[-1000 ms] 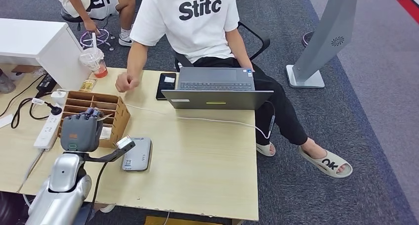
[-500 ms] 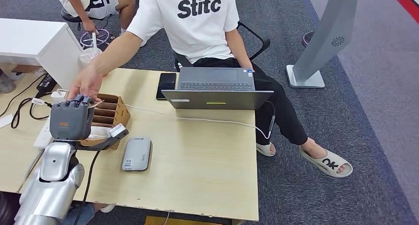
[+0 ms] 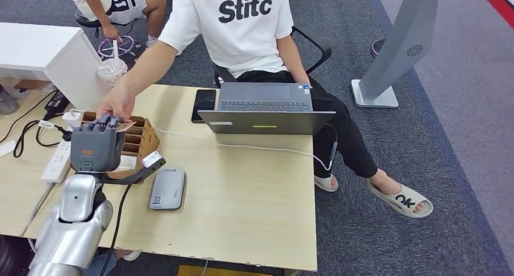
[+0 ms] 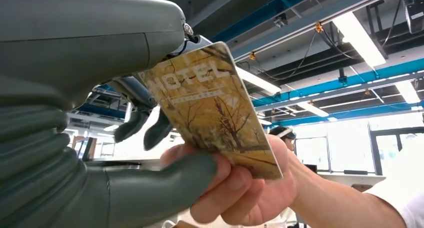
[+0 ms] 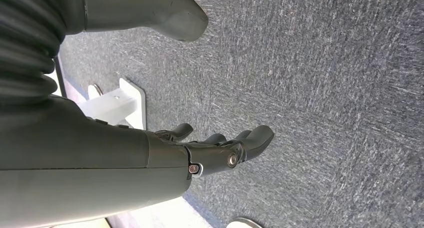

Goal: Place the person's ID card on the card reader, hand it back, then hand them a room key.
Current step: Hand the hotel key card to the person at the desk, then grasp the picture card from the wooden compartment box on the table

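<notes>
Our left hand (image 4: 100, 153) pinches the yellow-brown printed hotel key card (image 4: 215, 112) above the desk's far left corner, with the person's hand (image 4: 240, 188) gripping it too. Releasing late risks a tug; early, a drop. Our right hand (image 5: 220, 148) hangs empty, fingers apart.

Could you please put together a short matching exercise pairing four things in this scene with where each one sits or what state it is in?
Things:
1. yellow-brown hotel key card
2. grey flat card reader
3. black smartphone
4. robot's right hand

Places or states:
A. hangs over grey carpet, holding nothing
B. lies on the table beside the grey open laptop
C. held by the robot's left hand while a person's hand grips it
D. lies on the wooden table near the left arm

Pairs: 1-C, 2-D, 3-B, 4-A
</notes>
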Available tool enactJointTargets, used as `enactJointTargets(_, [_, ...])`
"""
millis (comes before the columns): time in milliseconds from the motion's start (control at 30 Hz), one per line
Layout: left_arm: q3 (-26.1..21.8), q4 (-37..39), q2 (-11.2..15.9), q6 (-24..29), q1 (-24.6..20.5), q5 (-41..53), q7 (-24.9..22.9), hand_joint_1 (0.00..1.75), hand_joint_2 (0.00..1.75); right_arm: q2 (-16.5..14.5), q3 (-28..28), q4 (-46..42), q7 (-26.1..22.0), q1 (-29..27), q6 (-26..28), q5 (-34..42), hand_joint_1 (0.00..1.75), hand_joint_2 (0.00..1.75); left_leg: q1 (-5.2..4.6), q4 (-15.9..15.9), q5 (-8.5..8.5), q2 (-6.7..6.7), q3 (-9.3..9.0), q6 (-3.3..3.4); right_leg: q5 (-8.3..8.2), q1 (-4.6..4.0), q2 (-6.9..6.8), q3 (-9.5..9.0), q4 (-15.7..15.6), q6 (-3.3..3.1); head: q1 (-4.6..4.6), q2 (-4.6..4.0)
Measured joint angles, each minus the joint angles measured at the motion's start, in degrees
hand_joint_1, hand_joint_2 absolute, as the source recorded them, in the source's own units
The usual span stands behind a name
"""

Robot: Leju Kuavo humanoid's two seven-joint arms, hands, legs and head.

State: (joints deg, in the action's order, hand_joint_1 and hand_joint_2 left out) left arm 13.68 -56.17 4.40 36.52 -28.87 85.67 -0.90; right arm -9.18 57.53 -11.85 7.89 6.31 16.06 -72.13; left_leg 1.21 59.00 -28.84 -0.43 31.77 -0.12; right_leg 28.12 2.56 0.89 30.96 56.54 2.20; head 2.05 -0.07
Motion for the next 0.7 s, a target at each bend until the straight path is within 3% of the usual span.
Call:
enactJointTargets(200, [0.02, -1.82, -1.17, 2.75, 1.46, 0.01, -0.13, 0.00, 1.75, 0.00, 0.00, 0.00, 0.27, 0.01, -0.02, -0.07, 0.00, 1.75, 0.00, 0.00, 0.00, 0.00, 0.01, 0.00, 0.00, 0.00, -0.01, 0.00, 0.00, 0.00, 0.01, 0.00])
enactJointTargets(700, [0.02, -6.41, -2.22, 2.97, 3.75, -1.20, 0.92, 0.00, 1.75, 0.00, 0.00, 0.00, 0.27, 0.02, 0.14, -0.01, 0.00, 1.75, 0.00, 0.00, 0.00, 0.00, 0.01, 0.00, 0.00, 0.00, -0.01, 0.00, 0.00, 0.00, 0.01, 0.00])
